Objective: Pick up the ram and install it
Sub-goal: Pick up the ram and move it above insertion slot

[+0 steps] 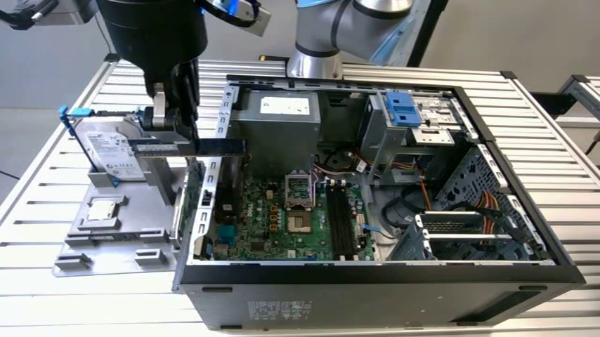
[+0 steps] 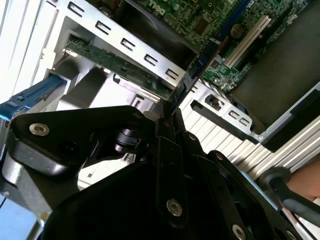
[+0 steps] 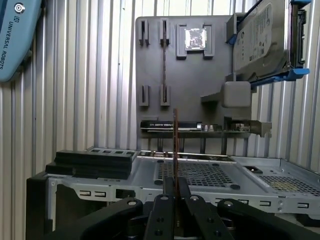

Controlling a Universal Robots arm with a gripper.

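Observation:
My gripper (image 1: 174, 135) is shut on the ram (image 1: 201, 146), a long thin stick held level above the left wall of the open computer case (image 1: 375, 270) in the exterior view. In both wrist views the ram (image 2: 197, 65) (image 3: 175, 142) appears edge-on, running out from between the black fingers (image 3: 186, 192). It hangs over the case's rear metal wall (image 2: 125, 45), with the motherboard (image 1: 281, 217) and its dark memory slots (image 1: 342, 228) further toward the exterior view's right. The ram touches nothing but the fingers.
A grey fixture plate (image 1: 112, 239) at the exterior view's left carries a hard drive (image 1: 108, 151), a square processor chip (image 1: 103, 210) and an expansion card (image 3: 200, 126). Inside the case are a power supply (image 1: 277, 133) and drive cage (image 1: 412, 119). The arm's base (image 1: 319, 60) stands behind.

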